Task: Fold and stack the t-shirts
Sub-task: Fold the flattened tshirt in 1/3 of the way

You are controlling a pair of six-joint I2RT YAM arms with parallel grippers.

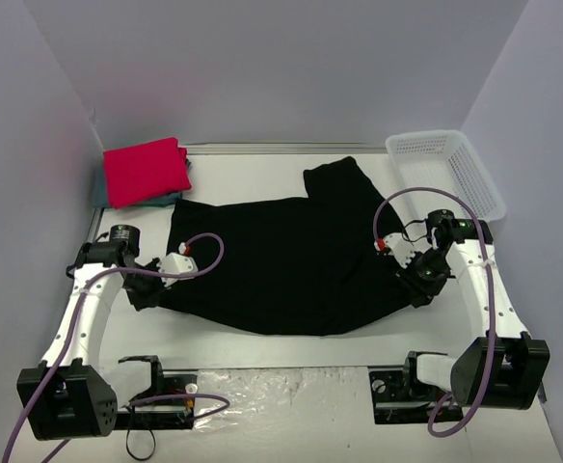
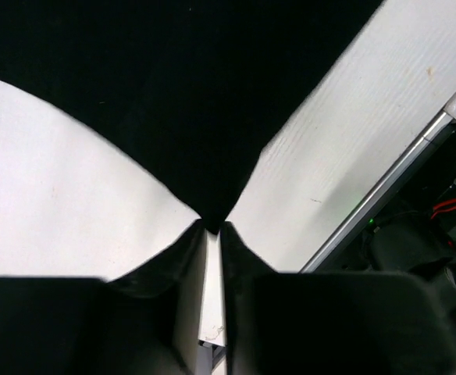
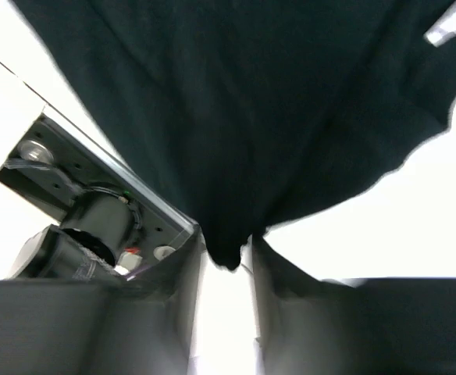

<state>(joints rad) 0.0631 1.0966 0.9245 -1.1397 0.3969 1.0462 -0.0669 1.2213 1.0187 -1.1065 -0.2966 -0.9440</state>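
The large black t-shirt (image 1: pixel 291 260) lies spread across the middle of the white table, one sleeve pointing toward the back. My left gripper (image 1: pixel 151 289) sits at its near-left corner. In the left wrist view the gripper (image 2: pixel 211 226) is shut on the tip of the black cloth (image 2: pixel 189 94). My right gripper (image 1: pixel 416 289) is at the shirt's near-right corner. There the jaws (image 3: pixel 226 250) stand slightly apart, with a rounded corner of black cloth (image 3: pixel 251 101) between the fingertips. A folded red-pink t-shirt (image 1: pixel 147 171) rests on a teal-blue one (image 1: pixel 98 193) at the back left.
A white mesh basket (image 1: pixel 445 169) stands at the back right beside the wall. Grey walls close in the table on the left, back and right. The arm bases and their cables sit along the near edge.
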